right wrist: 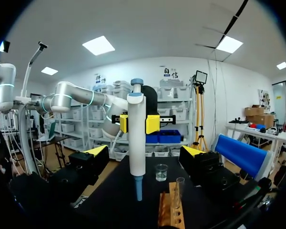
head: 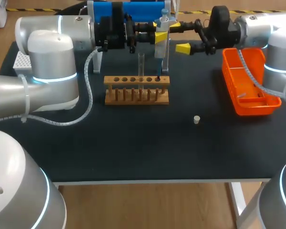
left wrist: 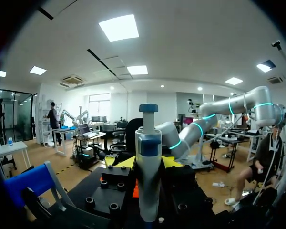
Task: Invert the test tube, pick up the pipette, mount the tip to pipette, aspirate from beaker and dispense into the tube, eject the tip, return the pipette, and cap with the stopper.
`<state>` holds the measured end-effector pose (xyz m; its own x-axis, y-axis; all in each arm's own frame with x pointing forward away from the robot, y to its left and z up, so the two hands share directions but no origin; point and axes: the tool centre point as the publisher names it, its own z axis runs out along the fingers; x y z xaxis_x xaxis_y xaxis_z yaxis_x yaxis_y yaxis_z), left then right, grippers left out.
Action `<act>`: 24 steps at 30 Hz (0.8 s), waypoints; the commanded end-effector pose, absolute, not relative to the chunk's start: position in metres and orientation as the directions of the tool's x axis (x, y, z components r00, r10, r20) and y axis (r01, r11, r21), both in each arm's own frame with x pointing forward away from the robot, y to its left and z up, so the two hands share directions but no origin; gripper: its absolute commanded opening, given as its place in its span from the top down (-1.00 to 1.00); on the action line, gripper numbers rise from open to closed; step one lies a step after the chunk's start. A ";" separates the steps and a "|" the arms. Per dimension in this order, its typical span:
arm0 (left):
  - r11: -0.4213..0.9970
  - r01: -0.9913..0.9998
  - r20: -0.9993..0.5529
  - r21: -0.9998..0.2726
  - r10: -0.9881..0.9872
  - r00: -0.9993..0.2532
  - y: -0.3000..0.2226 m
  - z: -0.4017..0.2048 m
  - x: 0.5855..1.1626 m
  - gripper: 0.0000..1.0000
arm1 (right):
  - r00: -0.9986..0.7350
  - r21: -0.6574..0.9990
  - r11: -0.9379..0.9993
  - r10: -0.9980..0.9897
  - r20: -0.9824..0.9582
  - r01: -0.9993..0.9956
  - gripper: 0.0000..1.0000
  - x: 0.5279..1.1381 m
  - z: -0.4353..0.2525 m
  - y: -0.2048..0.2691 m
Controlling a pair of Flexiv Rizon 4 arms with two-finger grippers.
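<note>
My left gripper [head: 158,37] is shut on the white pipette [head: 163,23] and holds it upright above the back of the wooden rack [head: 137,89]. In the left wrist view the pipette [left wrist: 148,162] stands between its yellow fingertips [left wrist: 125,162]. My right gripper [head: 178,36] is open, level with the pipette [right wrist: 137,133] and just short of it, not touching. A glass test tube [head: 141,67] stands upright in the rack [right wrist: 170,212]. A small beaker [right wrist: 161,172] sits to the left of the rack. The stopper [head: 196,119] lies on the mat in front.
An orange tray [head: 250,102] sits at the right edge under my right arm. A white tip box [head: 20,62] stands at the far left. A blue stand [head: 138,10] is at the back, behind the grippers.
</note>
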<state>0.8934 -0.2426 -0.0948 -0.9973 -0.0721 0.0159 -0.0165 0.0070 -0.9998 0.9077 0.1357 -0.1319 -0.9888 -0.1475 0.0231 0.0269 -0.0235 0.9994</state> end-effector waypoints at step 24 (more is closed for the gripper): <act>0.008 -0.017 0.017 -1.000 -0.071 -0.997 -0.243 -0.094 0.894 1.00 | -0.996 0.992 0.129 0.088 -0.010 0.001 -1.00 1.013 -0.151 0.152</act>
